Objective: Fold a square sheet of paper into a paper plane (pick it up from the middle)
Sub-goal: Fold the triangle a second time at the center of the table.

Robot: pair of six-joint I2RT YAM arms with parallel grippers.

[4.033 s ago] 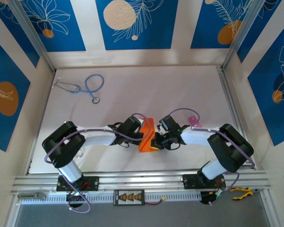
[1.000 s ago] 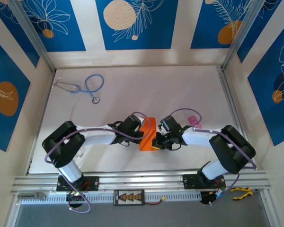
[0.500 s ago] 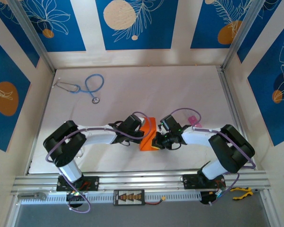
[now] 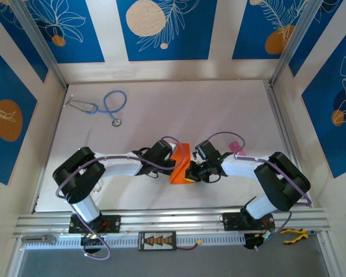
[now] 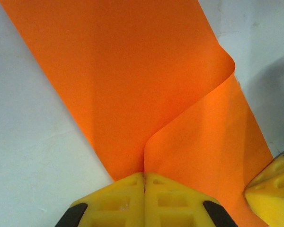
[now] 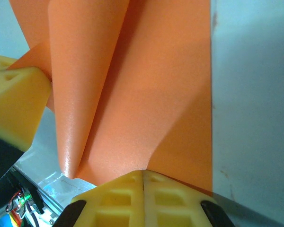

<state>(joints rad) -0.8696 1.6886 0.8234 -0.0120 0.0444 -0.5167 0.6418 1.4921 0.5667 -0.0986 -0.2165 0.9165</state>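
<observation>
Plainly the orange sheet (image 4: 180, 164) is thin, light and floppy: held between the arms near the front of the worktop (image 4: 179, 109), it bows into a soft curl. Both the left pincer (image 5: 144, 182) and the right pincer (image 6: 143, 177) are pressed together on its opposite edges. Such edge grips suit it, though a hard tug would likely tear or crease it.
</observation>
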